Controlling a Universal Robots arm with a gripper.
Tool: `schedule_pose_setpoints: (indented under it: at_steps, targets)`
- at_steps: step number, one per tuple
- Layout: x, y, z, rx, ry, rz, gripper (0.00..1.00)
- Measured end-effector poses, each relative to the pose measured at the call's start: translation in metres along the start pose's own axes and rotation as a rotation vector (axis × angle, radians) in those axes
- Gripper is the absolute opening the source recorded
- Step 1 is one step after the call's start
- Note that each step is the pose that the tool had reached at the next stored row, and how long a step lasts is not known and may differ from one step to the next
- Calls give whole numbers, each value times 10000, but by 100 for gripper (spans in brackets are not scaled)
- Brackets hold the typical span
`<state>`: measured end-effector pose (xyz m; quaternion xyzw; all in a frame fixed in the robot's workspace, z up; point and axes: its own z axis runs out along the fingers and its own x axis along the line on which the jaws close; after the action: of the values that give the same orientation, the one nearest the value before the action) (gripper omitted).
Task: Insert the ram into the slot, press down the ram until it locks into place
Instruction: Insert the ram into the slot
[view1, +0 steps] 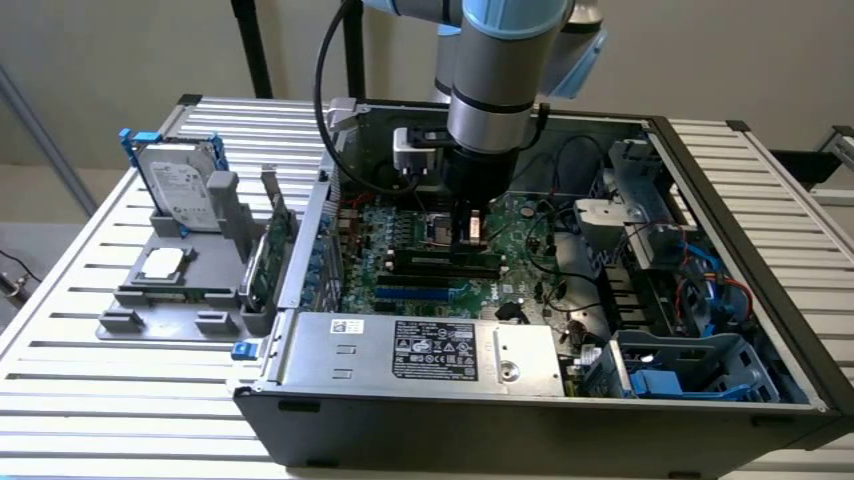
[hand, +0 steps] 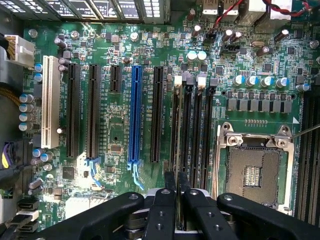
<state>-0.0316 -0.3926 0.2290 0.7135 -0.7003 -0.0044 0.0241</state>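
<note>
Here, in the exterior view, the arm drops straight through the open top of a computer case (view1: 534, 430) standing on a slatted table (view1: 80, 330). Its gripper (view1: 470, 238) hangs low over the motherboard (view1: 387, 220). Just beneath the fingertips sits the ram (view1: 447, 261), a green strip on edge along the slot (view1: 391, 268); whether it is latched cannot be told. This view gives the surroundings. The case walls ring the arm, a silver power supply (view1: 414, 350) lies along the near edge, and a grey drive cage (view1: 694, 362) fills the corner at the exterior view's right. A hard drive (view1: 180, 185) stands outside the case at the exterior view's left. The arm has open room above the board, and the case rim is well apart from it.

Up close, the wrist view gives what the other cannot: the two black fingers (hand: 170, 200) are drawn nearly together, with a sliver of gap between them. Whether they pinch anything cannot be told. That gap lines up with one of the long black sockets, which run in a tight parallel bank. The bank lies between the blue slot (hand: 134, 115) and the CPU socket (hand: 252, 172), with neighbouring sockets just beside it.
</note>
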Motion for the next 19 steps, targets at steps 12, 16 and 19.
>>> schedule_pose_setpoints:
  at_steps: [12, 16, 19]
  targets:
    - [0, 0, -11, 0, 9, 1, 13]
    - [0, -4, -19, 1, 6, 1, 13]
    - [1, -4, -21, -1, 16, 2, 13]
